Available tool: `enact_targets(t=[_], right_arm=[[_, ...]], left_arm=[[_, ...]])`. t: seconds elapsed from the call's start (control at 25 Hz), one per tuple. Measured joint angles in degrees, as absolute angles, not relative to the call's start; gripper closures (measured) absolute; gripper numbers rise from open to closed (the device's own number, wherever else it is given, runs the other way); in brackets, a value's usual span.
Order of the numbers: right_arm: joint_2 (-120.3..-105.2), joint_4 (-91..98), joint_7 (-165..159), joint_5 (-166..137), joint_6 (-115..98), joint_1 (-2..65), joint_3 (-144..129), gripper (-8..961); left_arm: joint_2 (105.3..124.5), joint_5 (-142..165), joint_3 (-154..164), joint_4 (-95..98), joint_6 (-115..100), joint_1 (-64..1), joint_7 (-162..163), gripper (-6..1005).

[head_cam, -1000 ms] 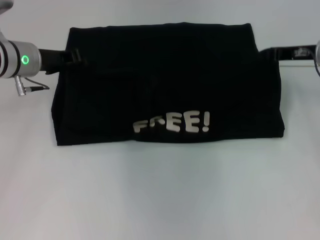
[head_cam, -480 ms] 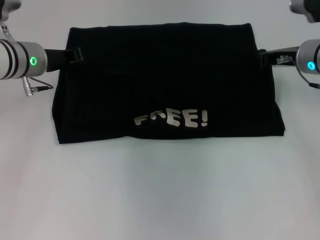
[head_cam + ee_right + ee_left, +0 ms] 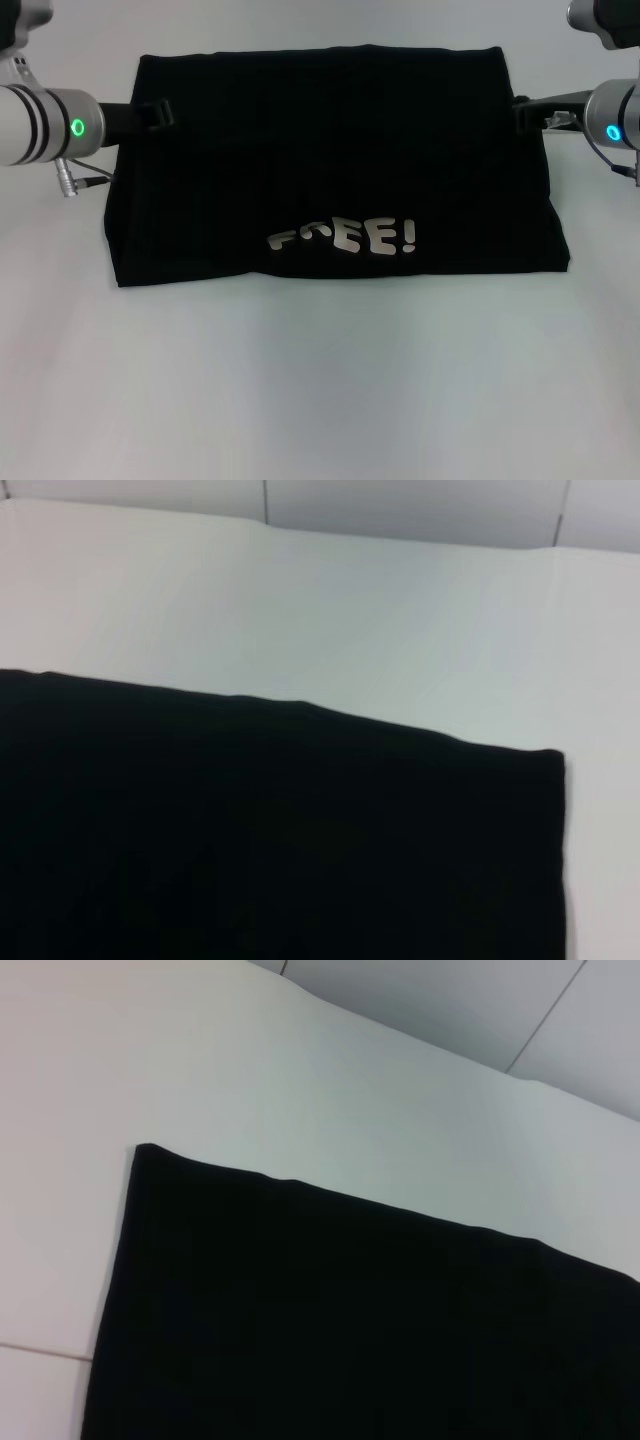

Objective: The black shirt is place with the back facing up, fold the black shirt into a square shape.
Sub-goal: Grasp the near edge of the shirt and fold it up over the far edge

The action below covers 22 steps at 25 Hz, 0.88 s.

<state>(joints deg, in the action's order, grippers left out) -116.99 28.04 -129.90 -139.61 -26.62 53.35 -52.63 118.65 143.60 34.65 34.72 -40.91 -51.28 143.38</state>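
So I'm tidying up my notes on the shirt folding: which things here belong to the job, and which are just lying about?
Part of the job:
- black shirt, folded into a rectangle, "FREE!" lettering facing up
- left gripper at the shirt's left edge
- right gripper at its right edge

Just there:
- white table under the shirt; nothing else lies on it

**Count of things in view**

One black shirt (image 3: pixel 335 165) lies folded on one white table (image 3: pixel 320 380). It bears one printed word in white block letters, "FREE!" (image 3: pixel 345 238). Two grippers show, one at each side: the left gripper (image 3: pixel 152 113) and the right gripper (image 3: pixel 528 113). Each arm carries one lit ring.
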Motion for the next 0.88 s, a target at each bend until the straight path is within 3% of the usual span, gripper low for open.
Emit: enact_targets(t=[0.64, 0.88], right_arm=[[-117.12, 28.7, -130.4, -139.7, -26.0, 53.2, -52.5, 878], [-115.62, 26.9, -132.8, -142.3, -29.7, 54.4, -53.1, 877]], left_arm=[[119.36, 143.5, 36.6, 35.8, -39.8, -51.0, 144.8, 782], [118.72, 143.5, 36.9, 34.8, -42.7, -51.3, 145.2, 778]])
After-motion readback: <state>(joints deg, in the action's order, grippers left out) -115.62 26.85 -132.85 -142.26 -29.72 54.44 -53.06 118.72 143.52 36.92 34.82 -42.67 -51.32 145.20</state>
